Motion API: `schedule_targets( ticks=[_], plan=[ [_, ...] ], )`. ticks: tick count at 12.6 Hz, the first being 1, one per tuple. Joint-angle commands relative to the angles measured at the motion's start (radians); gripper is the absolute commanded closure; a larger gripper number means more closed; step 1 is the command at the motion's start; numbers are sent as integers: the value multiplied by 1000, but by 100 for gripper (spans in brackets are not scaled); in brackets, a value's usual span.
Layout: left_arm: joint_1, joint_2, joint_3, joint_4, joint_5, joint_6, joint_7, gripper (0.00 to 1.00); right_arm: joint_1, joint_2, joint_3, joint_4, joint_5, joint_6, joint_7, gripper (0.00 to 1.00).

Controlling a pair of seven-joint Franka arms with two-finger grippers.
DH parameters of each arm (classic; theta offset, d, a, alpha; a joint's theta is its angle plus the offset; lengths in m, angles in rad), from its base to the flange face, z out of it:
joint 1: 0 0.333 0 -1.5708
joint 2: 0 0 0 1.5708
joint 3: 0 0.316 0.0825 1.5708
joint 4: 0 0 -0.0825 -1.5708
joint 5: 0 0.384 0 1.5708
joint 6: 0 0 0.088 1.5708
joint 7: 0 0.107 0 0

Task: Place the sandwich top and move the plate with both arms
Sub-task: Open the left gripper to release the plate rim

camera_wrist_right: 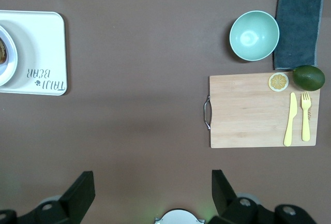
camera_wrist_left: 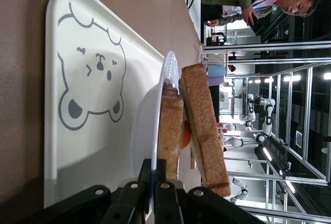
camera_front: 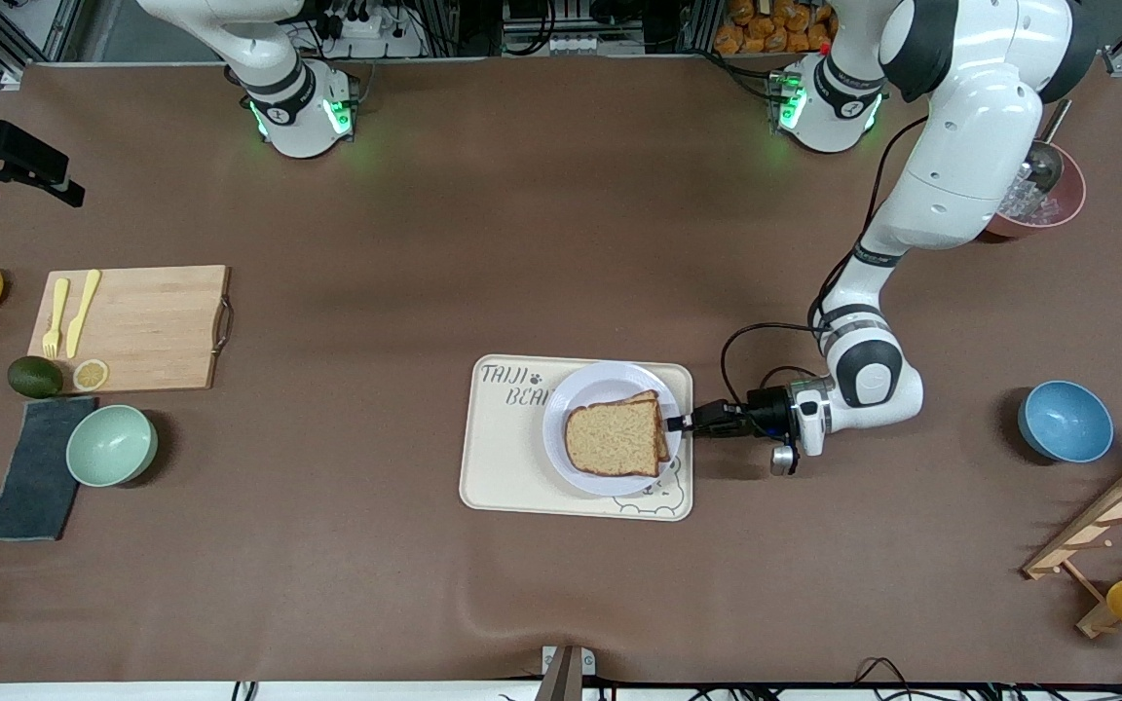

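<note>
sandwich top on plate; left wrist view shows left claw pinching rim.

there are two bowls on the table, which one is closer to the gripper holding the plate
The blue bowl, toward the left arm's end of the table. The left gripper is shut on the plate rim; the green bowl sits much farther away.

Brown table carries tray, cutting board, bowls.
</note>
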Motion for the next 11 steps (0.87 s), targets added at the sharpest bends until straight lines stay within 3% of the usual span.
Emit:
schedule_targets(
  ticks=[1,6,7,8,9,11],
  plan=[
    [5,38,-7,27,8,-15,41,100,-4,-4,2,1,-17,-7,-2,0],
    [5,66,-7,30,4,-16,59,100,-5,-4,2,1,-17,-5,-2,0],
    [5,72,-7,46,5,-16,56,69,-5,-4,2,1,-17,-5,-2,0],
    [5,75,-7,53,7,-15,50,26,-5,-4,2,1,-17,-5,-2,0],
    [5,75,-7,54,10,-15,49,0,-5,-4,2,1,-17,-5,-2,0],
    [5,75,-6,56,11,-15,45,0,-5,-4,2,1,-17,-5,-2,0]
  ],
)
